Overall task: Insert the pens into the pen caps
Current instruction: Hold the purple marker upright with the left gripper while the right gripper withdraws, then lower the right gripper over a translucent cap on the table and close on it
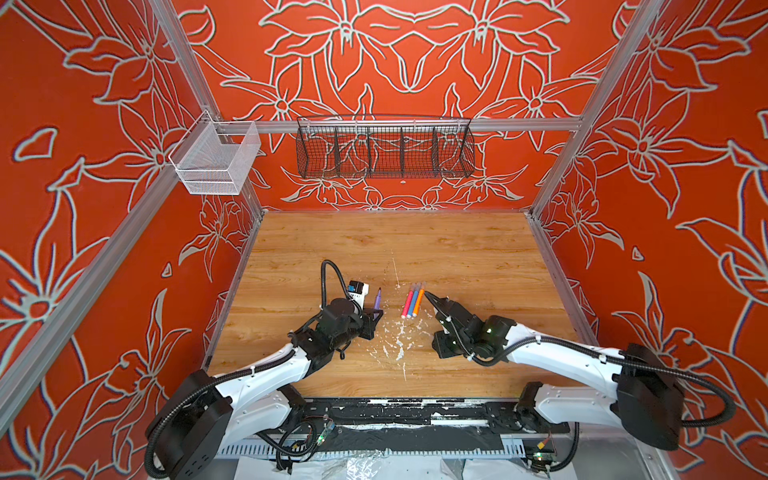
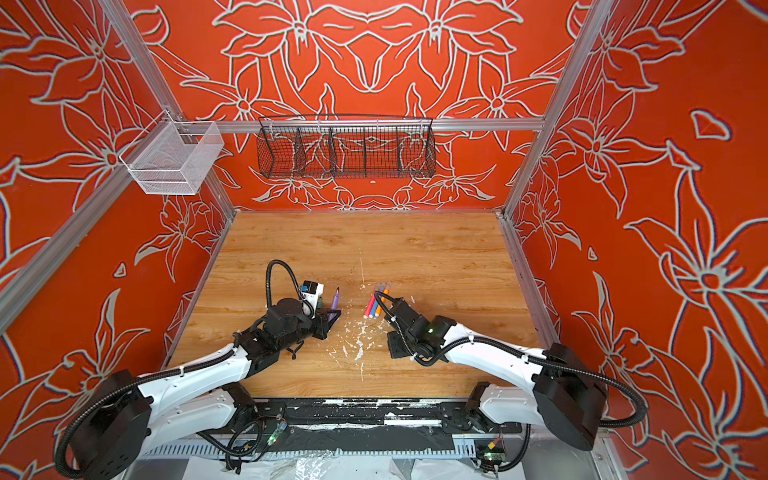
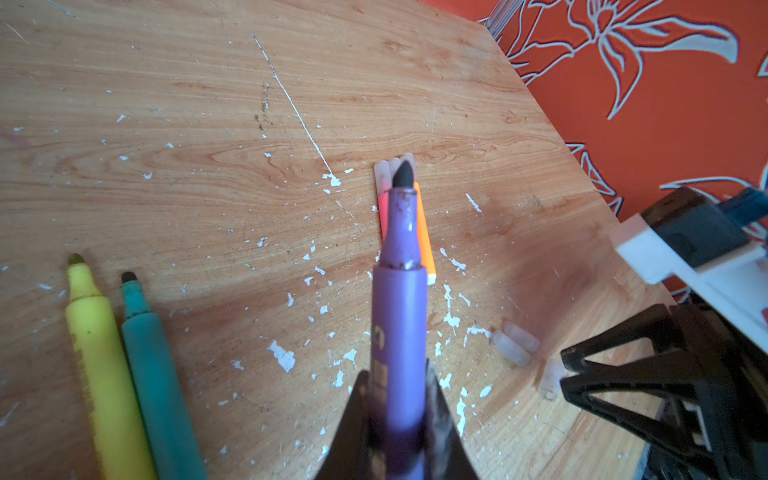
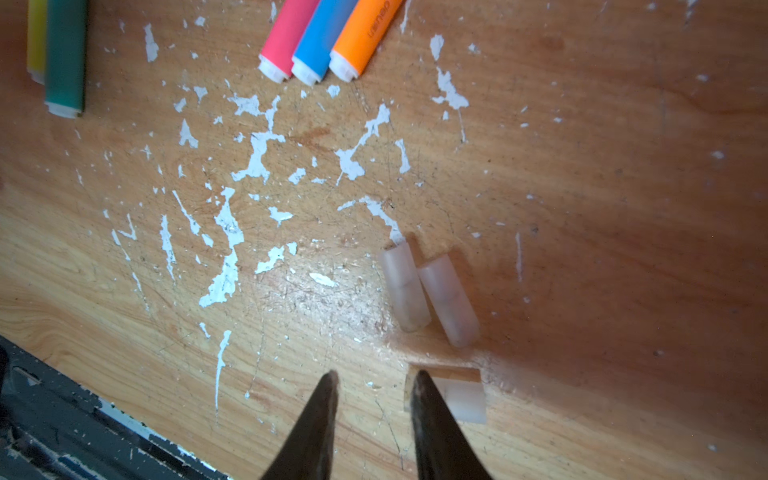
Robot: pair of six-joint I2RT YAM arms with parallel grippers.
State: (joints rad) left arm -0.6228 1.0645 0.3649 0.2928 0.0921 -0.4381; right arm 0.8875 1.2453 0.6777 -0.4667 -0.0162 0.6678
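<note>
My left gripper (image 3: 397,419) is shut on the purple pen (image 3: 399,316), which points its dark bare tip away from the wrist; in both top views the purple pen (image 1: 377,298) (image 2: 335,299) sticks up above the table. Beside it on the wood lie the yellow pen (image 3: 99,353) and the green pen (image 3: 158,365), uncapped. The pink pen (image 4: 286,37), blue pen (image 4: 322,37) and orange pen (image 4: 361,37) lie side by side. My right gripper (image 4: 376,376) (image 1: 430,297) stands open low over the table, nothing between its fingers. One pen cap (image 4: 465,401) lies just outside one finger, two more pen caps (image 4: 405,286) (image 4: 449,301) beyond.
White paint flecks (image 1: 399,336) are scattered over the wooden table (image 1: 457,249) between the arms. A white mesh basket (image 1: 216,162) and a black wire basket (image 1: 384,149) hang on the rails at the back. Red patterned walls close three sides.
</note>
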